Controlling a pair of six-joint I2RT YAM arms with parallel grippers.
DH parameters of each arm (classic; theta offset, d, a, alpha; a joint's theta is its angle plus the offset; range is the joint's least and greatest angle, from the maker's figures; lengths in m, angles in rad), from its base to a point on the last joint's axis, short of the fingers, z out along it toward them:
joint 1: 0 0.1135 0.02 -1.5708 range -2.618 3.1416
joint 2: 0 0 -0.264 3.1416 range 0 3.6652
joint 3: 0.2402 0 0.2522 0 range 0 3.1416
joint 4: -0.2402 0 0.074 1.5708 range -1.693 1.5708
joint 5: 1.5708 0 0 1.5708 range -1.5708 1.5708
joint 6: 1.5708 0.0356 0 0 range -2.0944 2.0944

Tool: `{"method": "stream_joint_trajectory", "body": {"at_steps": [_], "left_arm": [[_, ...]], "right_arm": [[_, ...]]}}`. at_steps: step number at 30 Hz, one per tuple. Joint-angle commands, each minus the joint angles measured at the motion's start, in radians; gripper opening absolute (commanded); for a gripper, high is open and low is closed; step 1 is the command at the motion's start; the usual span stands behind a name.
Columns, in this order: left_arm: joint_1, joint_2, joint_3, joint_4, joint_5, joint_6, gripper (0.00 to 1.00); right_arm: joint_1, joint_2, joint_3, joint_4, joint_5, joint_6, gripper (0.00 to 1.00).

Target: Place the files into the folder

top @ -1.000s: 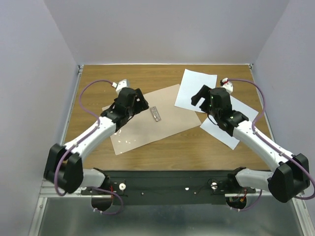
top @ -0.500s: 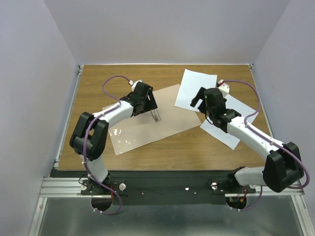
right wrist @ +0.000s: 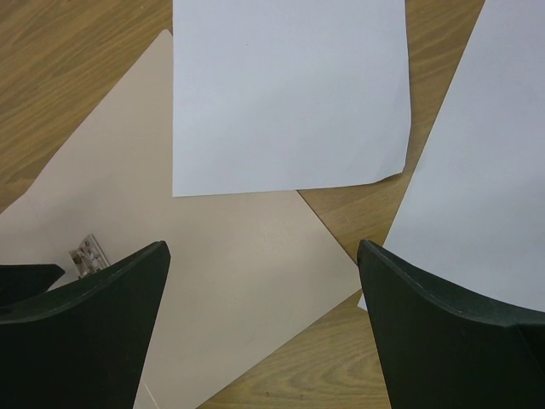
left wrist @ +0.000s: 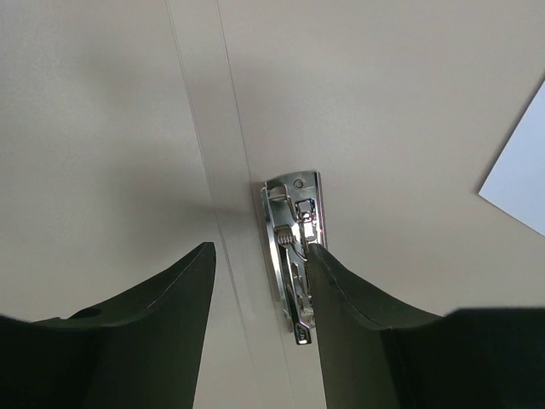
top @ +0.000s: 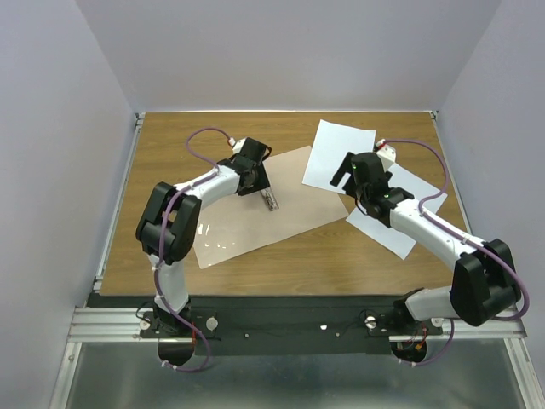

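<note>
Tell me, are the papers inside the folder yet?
Not yet: out. The far sheet only overlaps a corner of the folder; the near sheet lies beside it.

No text, label, brand or number is legible: the white sheets (top: 341, 153), folder (top: 285, 217) and metal clip (left wrist: 294, 256) carry no readable marking.

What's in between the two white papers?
A thin strip of bare wooden table, seen in the right wrist view. The far paper and near paper don't touch.

White left arm (top: 207, 182) and right arm (top: 430, 232), black joints (top: 169, 223), purple cables (top: 204, 133).
</note>
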Motion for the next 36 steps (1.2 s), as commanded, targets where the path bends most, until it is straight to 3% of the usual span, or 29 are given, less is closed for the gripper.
{"method": "stream_joint_trajectory", "body": {"at_steps": [1, 7, 13, 18, 19, 31, 36], "left_arm": [[-0.003, 0.034, 0.034, -0.046, -0.049, 0.002, 0.57], [-0.001, 0.064, 0.057, -0.047, -0.048, -0.001, 0.56], [-0.001, 0.09, 0.065, -0.047, -0.045, 0.002, 0.46], [-0.003, 0.1, 0.067, -0.049, -0.051, -0.004, 0.45], [-0.003, 0.101, 0.067, -0.049, -0.051, -0.005, 0.4], [-0.024, 0.161, 0.116, -0.096, -0.111, -0.056, 0.39], [-0.037, 0.187, 0.133, -0.109, -0.125, -0.058, 0.21]], "right_arm": [[-0.015, 0.012, 0.005, 0.015, 0.029, -0.008, 1.0], [-0.017, 0.018, 0.004, 0.015, 0.023, -0.014, 1.0], [-0.02, 0.013, 0.002, 0.015, 0.018, -0.017, 1.0], [-0.022, 0.016, 0.004, 0.015, 0.015, -0.02, 1.0], [-0.022, 0.018, 0.004, 0.015, 0.012, -0.022, 1.0], [-0.025, 0.019, 0.005, 0.015, -0.003, -0.023, 1.0], [-0.026, 0.013, -0.001, 0.015, -0.008, -0.023, 1.0]]}}
